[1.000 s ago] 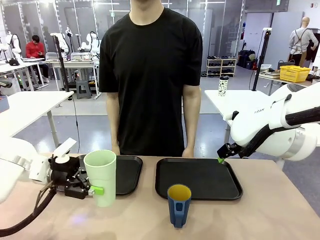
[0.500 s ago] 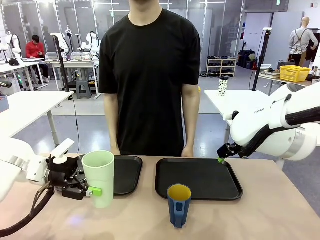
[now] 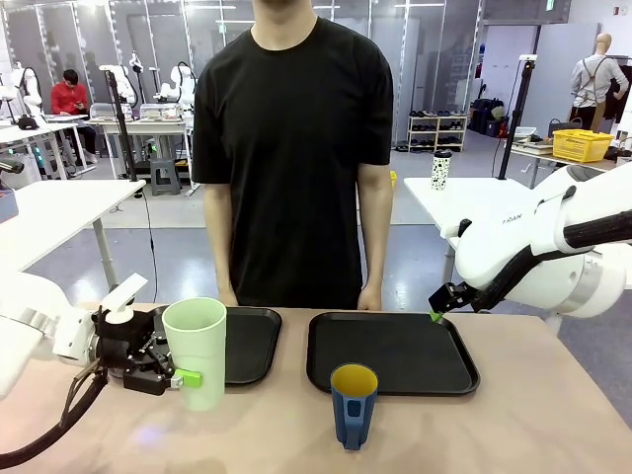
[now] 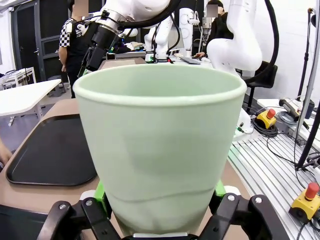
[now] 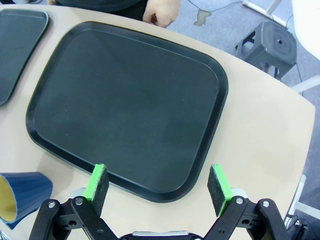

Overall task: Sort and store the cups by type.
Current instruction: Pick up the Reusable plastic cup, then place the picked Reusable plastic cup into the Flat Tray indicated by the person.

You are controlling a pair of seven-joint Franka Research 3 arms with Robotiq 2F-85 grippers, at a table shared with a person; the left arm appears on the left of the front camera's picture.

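Gripping the pale-green tumbler (image 3: pixel 197 346) low on its wall, just in front of the left tray (image 3: pixel 252 341), your left tool (image 3: pixel 188 377) is likely needing a lift-and-place onto it next; right tool (image 5: pixel 159 181) is idling open by the right tray (image 5: pixel 125 100).

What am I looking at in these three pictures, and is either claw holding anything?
Two white robot arms share a table with a person standing opposite. The wide picture looks across from between the arms; the other two come from cameras on each wrist, looking along the fingers. On the table lie a left tray and a right tray, both black, and a dark-blue mug in front of the right tray. The left gripper is shut on the pale-green tumbler. The right gripper hangs open and empty by the right tray.
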